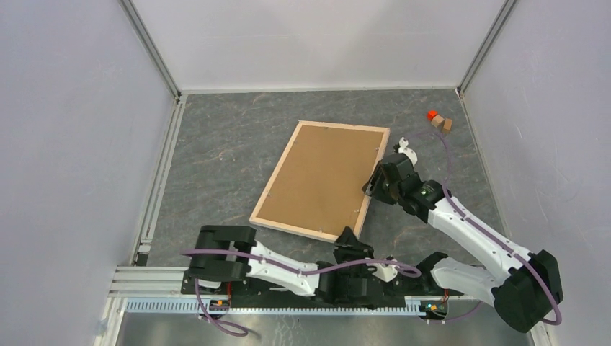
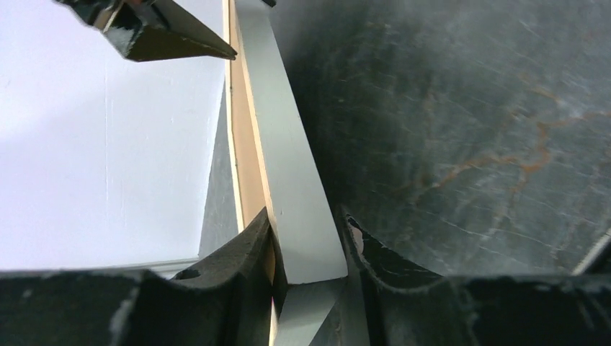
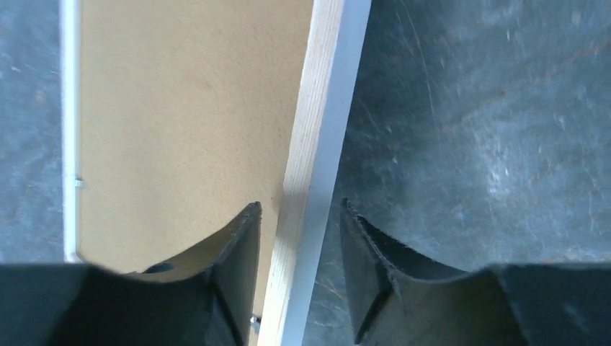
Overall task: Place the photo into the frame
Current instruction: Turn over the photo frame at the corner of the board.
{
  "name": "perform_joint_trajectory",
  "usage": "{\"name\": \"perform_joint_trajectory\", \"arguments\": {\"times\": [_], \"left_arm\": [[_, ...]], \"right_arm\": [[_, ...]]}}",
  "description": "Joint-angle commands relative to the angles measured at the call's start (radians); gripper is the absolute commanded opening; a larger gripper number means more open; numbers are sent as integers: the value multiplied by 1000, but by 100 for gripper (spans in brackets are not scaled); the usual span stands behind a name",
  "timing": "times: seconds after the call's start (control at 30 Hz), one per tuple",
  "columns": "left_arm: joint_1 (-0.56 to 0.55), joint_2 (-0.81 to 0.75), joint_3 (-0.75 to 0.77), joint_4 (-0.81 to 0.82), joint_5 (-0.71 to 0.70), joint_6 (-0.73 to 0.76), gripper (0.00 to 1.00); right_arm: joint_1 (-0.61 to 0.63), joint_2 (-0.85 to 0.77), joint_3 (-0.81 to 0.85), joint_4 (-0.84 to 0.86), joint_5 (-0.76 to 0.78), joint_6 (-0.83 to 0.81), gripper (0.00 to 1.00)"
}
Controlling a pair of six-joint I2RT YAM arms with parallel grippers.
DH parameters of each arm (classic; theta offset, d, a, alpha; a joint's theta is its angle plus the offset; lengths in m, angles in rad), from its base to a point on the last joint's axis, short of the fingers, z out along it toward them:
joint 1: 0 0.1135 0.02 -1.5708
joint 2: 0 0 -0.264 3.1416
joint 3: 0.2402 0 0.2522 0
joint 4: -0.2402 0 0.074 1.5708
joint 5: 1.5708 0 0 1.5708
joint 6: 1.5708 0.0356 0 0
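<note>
One frame (image 3: 318, 144), back up, bench centre. Wrist view alone shows right gripper (image 3: 300, 204) jaws slack astride its right rail. Left gripper (image 2: 304, 216) hugs near-right corner rail, hold unclear.

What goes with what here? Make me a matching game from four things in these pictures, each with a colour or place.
Things: 1 frame; 2 backing board; 3 orange block; 4 right gripper.
Matches: A near the far right corner; B plain brown; C open, astride a rail; D pale wood rails.
Pairs: 1-D, 2-B, 3-A, 4-C.
</note>
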Motion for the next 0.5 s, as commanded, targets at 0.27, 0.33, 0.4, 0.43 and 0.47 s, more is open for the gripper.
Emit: {"name": "perform_joint_trajectory", "arguments": {"times": [0.27,0.33,0.4,0.43,0.47], "left_arm": [[239,-480,80,-385,253,-364,2],[315,-574,76,-429,353,-426,2],[408,-684,40,-429,479,-474,2],[460,-740,25,-428,530,-503,2],[531,-781,13,-432,600,-524,2]], "right_arm": [[-23,-256,163,345,152,-505,98],[-25,-303,118,440,183,-564,98],[-27,-305,106,477,243,-617,98],[-27,-297,101,484,284,-633,98],[-28,-288,90,496,320,-643,98]]}}
